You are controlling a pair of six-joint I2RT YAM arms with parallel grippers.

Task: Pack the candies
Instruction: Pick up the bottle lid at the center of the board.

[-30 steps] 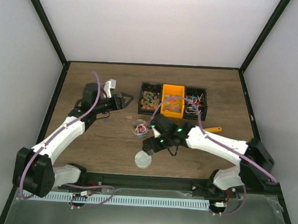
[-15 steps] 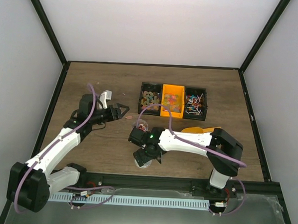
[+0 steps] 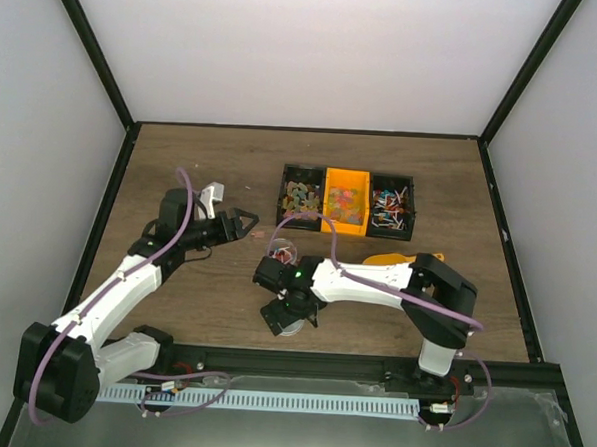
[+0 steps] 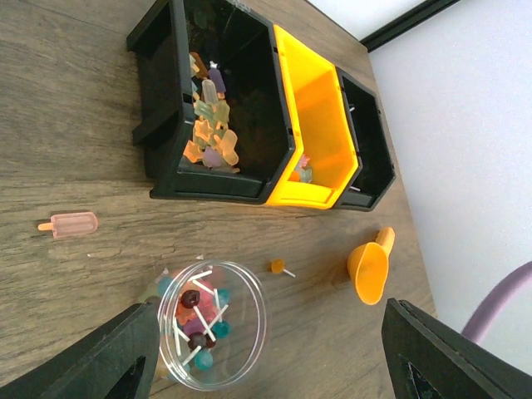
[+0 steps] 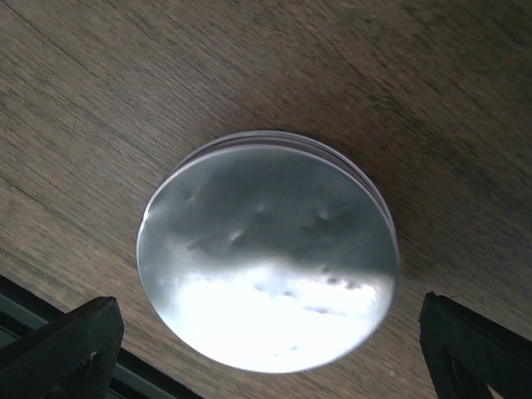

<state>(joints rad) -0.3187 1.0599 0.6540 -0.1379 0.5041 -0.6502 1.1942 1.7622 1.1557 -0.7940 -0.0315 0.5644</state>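
Note:
The candies (image 4: pixel 196 320) fill a clear round cup (image 3: pixel 280 251) in the middle of the table: small lollipops and coloured bits. More candies lie in a row of three bins (image 3: pixel 346 199), and gummies (image 4: pixel 208 133) show in the left black one. My left gripper (image 3: pixel 241 220) hovers open left of the cup, with nothing between its jaws (image 4: pixel 273 332). At the near edge, my right gripper (image 3: pixel 289 318) is open. Its jaws stand on either side of the white round lid (image 5: pixel 268 283), apart from the lid's rim.
An orange scoop (image 4: pixel 369 270) lies right of the cup, behind the right arm (image 3: pixel 392 258). A pink popsicle-shaped sweet (image 4: pixel 73 224) and a tiny orange lollipop (image 4: pixel 278 267) lie loose on the wood. The table's black front rail (image 5: pixel 50 332) is just on the near side of the lid.
My right gripper has swung from beside the cup down to the lid at the near edge. The left arm drew back a little to the left, then held still.

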